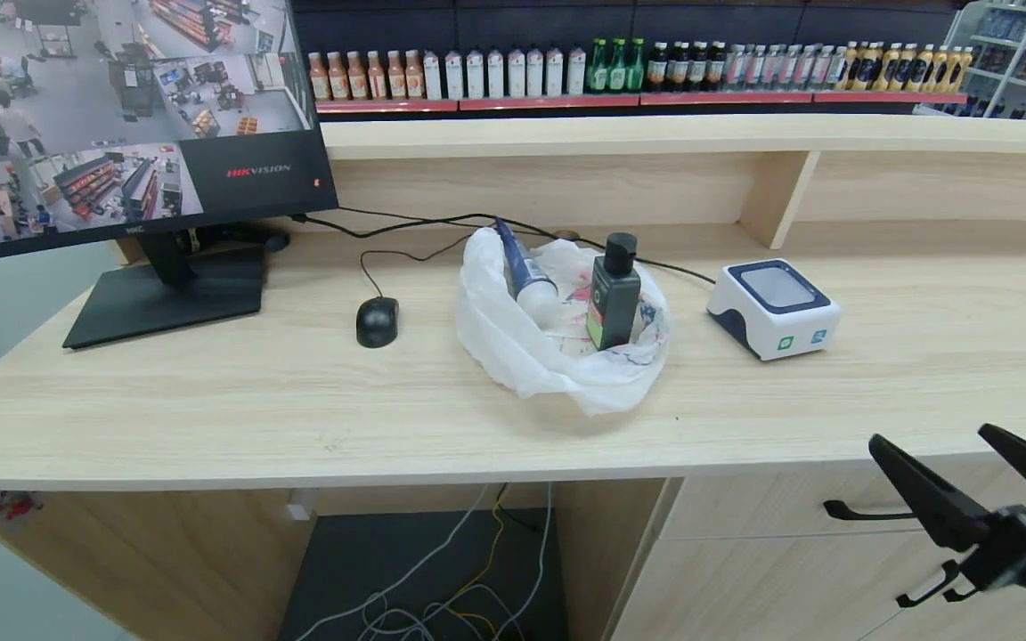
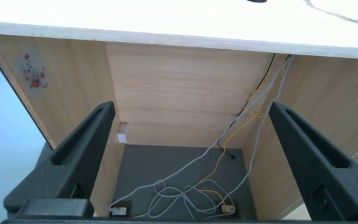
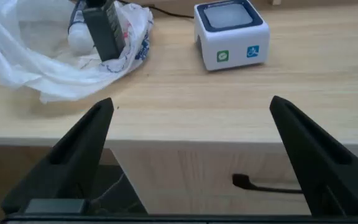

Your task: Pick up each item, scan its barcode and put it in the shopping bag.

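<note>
A white plastic shopping bag [image 1: 557, 356] lies open on the wooden counter [image 1: 210, 401]. Inside it a dark green bottle [image 1: 614, 294] with a black cap stands upright, and a blue-and-white tube [image 1: 526, 267] leans beside it. The same bag [image 3: 48, 59] and bottle [image 3: 104, 31] appear in the right wrist view. A white and navy barcode scanner [image 1: 773, 307] sits just right of the bag, and in the right wrist view the scanner [image 3: 230, 34] faces up. My right gripper [image 1: 985, 458] hangs open below the counter's front edge at the right. My left gripper [image 2: 191, 162] is open in front of the recess under the counter.
A monitor [image 1: 121, 116] on a black stand fills the counter's back left, with a black mouse [image 1: 377, 321] and cables near the bag. A raised shelf runs behind. Drawer handles [image 1: 860, 514] face the right gripper. Loose cables [image 2: 191, 193] lie in the recess under the counter.
</note>
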